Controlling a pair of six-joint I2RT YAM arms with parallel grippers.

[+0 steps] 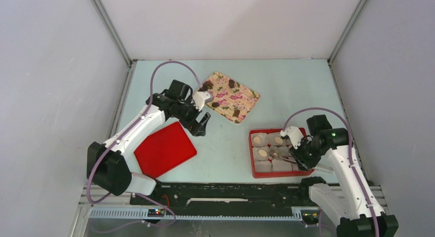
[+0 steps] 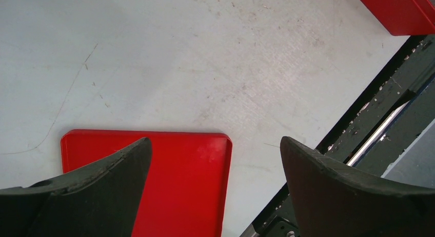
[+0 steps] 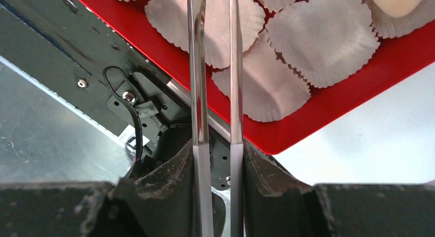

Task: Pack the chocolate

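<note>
Chocolate (image 1: 232, 83) lies in two places on the counter (image 1: 225, 139): dark lumps (image 1: 215, 104) scattered on the flowered tray (image 1: 249, 96) toward 12 o'clock, pale lumps (image 1: 262, 153) seated in paper cups (image 1: 263, 166) of the red box (image 1: 277, 174) toward 4 o'clock. You can read some lumps' long axes, though they are small. Your right hand (image 1: 297, 154) pinches tweezers (image 1: 279, 156), whose blades point to 9 o'clock over the box. Your left hand (image 1: 201, 123) is spread wide, holding nothing, beside the red lid (image 1: 164, 149).
</note>
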